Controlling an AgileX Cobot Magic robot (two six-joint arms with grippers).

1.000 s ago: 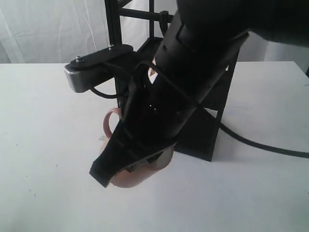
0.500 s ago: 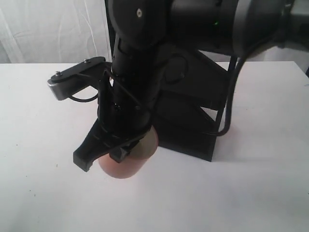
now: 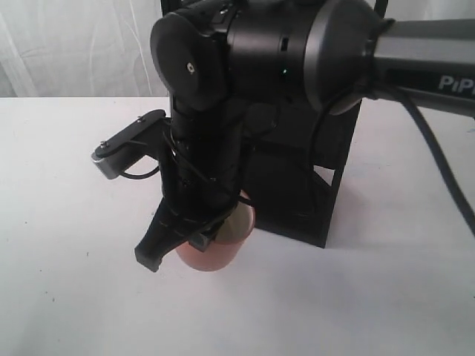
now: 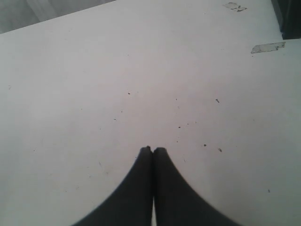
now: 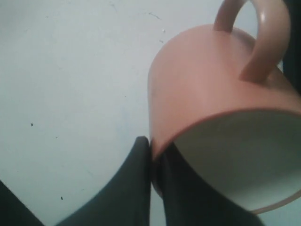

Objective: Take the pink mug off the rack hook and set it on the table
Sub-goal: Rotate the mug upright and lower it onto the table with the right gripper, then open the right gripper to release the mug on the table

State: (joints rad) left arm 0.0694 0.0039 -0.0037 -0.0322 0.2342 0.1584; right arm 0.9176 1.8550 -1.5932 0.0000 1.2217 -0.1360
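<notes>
The pink mug (image 3: 215, 254) hangs low over the white table (image 3: 67, 222), just in front of the black rack (image 3: 297, 193). My right gripper (image 3: 182, 248) is shut on its rim. In the right wrist view one finger lies outside the mug (image 5: 207, 89) wall and the other inside its cream interior, with the loop handle on the far side; my right gripper (image 5: 153, 148) pinches the rim. Whether the mug's base touches the table I cannot tell. The rack hook is hidden behind the arm. My left gripper (image 4: 153, 149) is shut on nothing over bare table.
The right arm's bulky black body (image 3: 297, 52) covers most of the rack. A scrap of clear tape (image 4: 268, 47) lies on the table in the left wrist view. The tabletop (image 3: 386, 297) stretches white in front of and beside the rack.
The right arm has carried the mug down and away from the camera, a little left, then a little right. The mug has turned more upright and sits lower now.
</notes>
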